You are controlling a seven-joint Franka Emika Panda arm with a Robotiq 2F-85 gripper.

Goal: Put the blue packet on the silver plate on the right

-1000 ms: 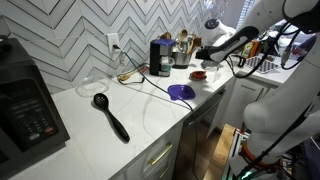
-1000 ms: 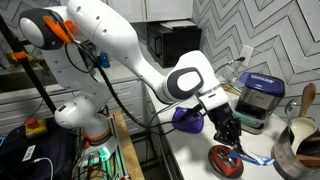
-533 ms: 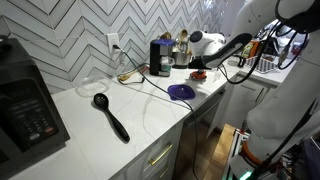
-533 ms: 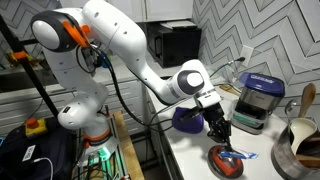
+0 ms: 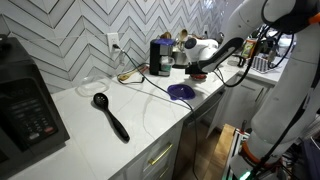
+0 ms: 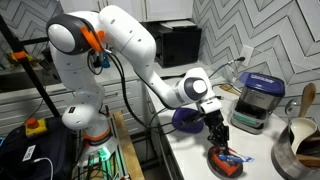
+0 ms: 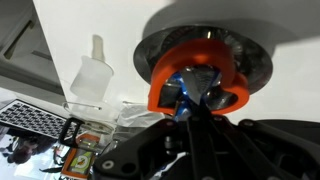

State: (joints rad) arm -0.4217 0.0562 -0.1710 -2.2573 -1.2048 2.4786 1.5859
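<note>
White stone-look counter (image 5: 80,122) along a wall of grey-white chevron tile (image 5: 70,30), kitchen setting.

Surroundings, in an exterior view:
- black microwave (image 5: 25,105), boxy, at the near end
- black ladle (image 5: 111,116), long-handled, lying flat on open counter
- dark coffee machine (image 5: 159,57), upright against the tile
- flat round purple plate (image 5: 181,91) near the counter edge, just beside the work spot
- white arm (image 5: 232,45) reaching in from the far end and screening the silver plate in that view

Shown in an exterior view from the opposite end:
- blue-lidded appliance (image 6: 256,98) behind the work spot
- metal pot (image 6: 298,143) at the frame edge
- purple plate (image 6: 183,118), partly covered by the wrist

Task items:
- Silver plate (image 6: 222,163): small, round and shallow, standing on the counter just beyond the purple plate. The wrist view gives its dull grey metal rim (image 7: 250,60) and an orange ring (image 7: 160,85), glossy and thick-walled, sitting inside it.
- Blue packet (image 6: 232,155): soft and crinkled, with a shiny face, held in the fingers over the silver plate. In the wrist view it shows within the orange ring (image 7: 188,88).
- Fingers (image 6: 215,133): dark, pointing down, close above the near rim of the silver plate. In the wrist view they (image 7: 203,122) taper toward the packet. They are closed on the packet.

Wrist view alone: clear plastic bottle (image 7: 92,78), pale and blurred, off to one side of the plate.
</note>
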